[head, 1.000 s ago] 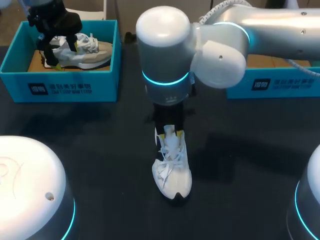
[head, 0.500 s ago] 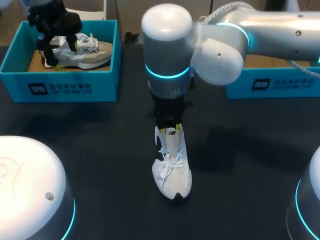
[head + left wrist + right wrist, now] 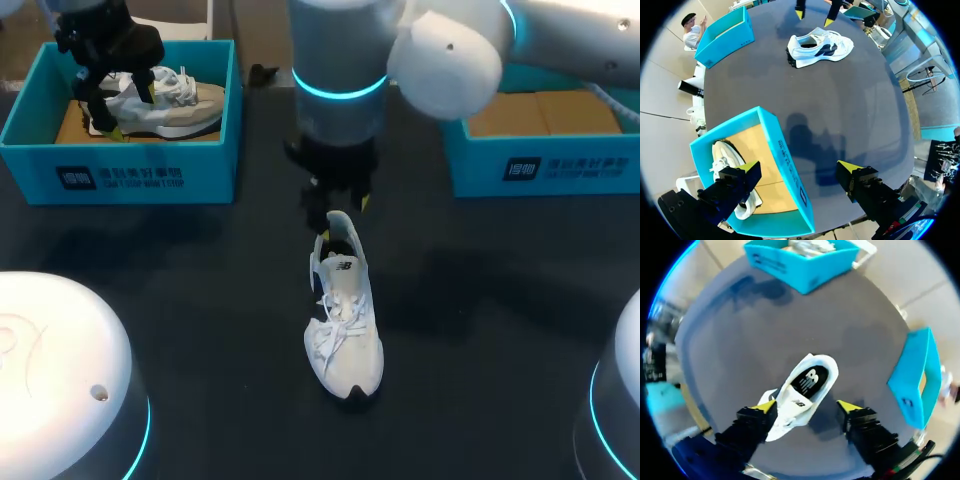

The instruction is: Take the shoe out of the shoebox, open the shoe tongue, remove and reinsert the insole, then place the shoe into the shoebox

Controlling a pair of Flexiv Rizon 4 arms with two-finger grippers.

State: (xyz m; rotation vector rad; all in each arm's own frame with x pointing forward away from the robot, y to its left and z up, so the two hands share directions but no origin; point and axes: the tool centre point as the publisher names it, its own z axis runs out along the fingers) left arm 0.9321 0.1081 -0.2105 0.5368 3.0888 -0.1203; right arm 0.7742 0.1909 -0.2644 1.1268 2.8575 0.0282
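The white lace-up sneaker (image 3: 343, 320) sits on its sole on the black tabletop (image 3: 200, 300), toe toward the robot. The right gripper (image 3: 335, 200) hangs just above its heel opening, fingers spread wide and gripping nothing. The left gripper (image 3: 118, 95), likewise wide open, hangs over the teal cardboard shoebox (image 3: 130, 170) at far left, which holds a grey-and-white shoe (image 3: 170, 100).
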